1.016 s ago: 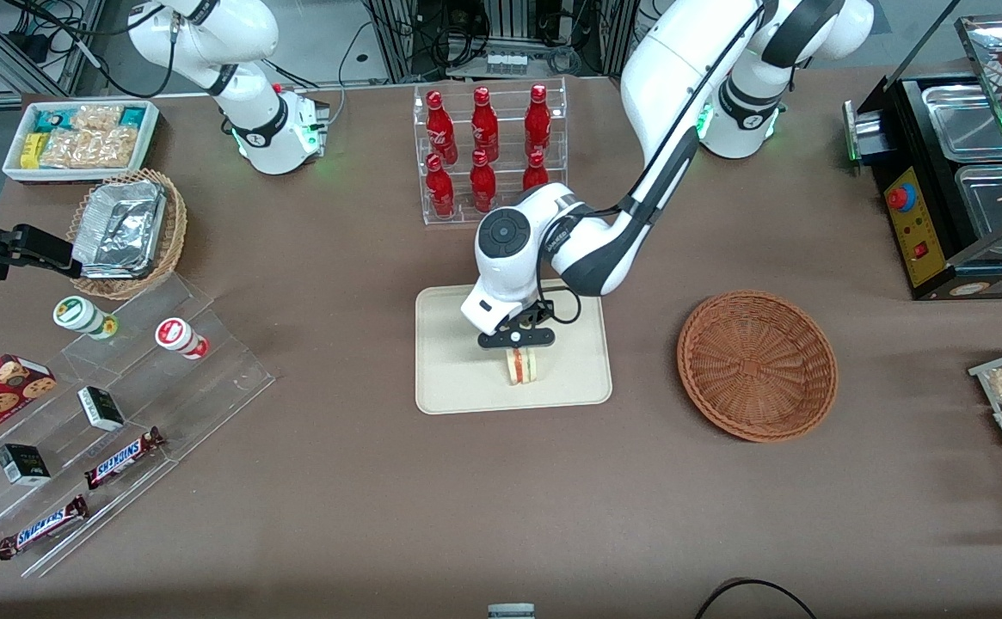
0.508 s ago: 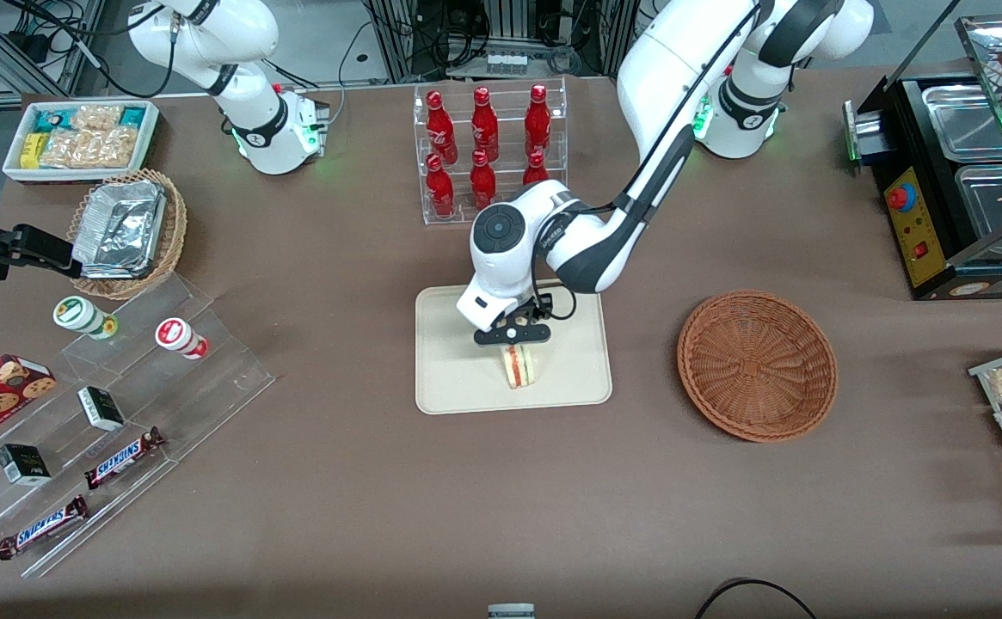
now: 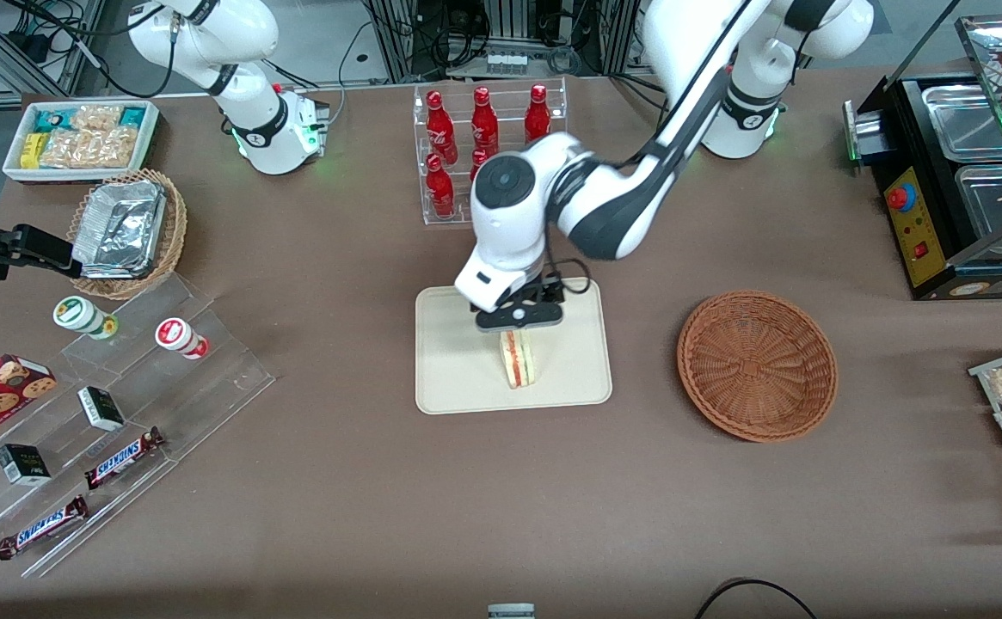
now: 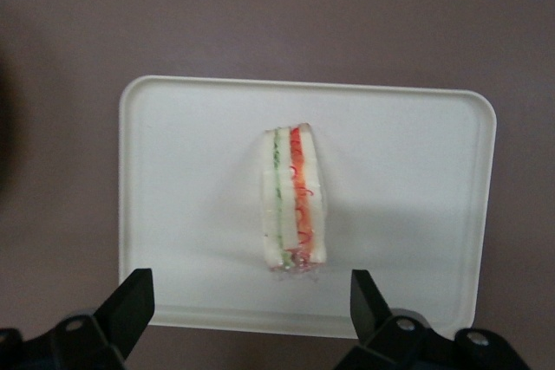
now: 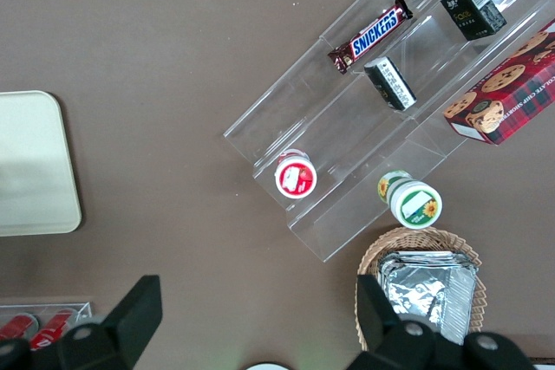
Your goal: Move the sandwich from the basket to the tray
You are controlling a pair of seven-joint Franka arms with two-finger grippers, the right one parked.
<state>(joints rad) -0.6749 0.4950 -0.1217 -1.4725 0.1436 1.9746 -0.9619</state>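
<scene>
My gripper [image 3: 519, 316] hangs wide open, fingers [image 4: 130, 305] empty, directly above the sandwich [image 3: 518, 358], which stands on edge on the tray [image 3: 453, 378]. The basket [image 3: 757, 364] sits well apart, toward my arm's end.

in the front view the gripper [image 3: 519, 316] above the tray [image 3: 466, 378] is seen only as a dark bar, w/ its fingers hidden under the wrist, and the sandwich [image 3: 519, 358] top end is covered by it. in the left wrist view the finger bases are cut off by the pic edge. in the right wrist view only one end of the tray is shown, the rest cut off.
</scene>
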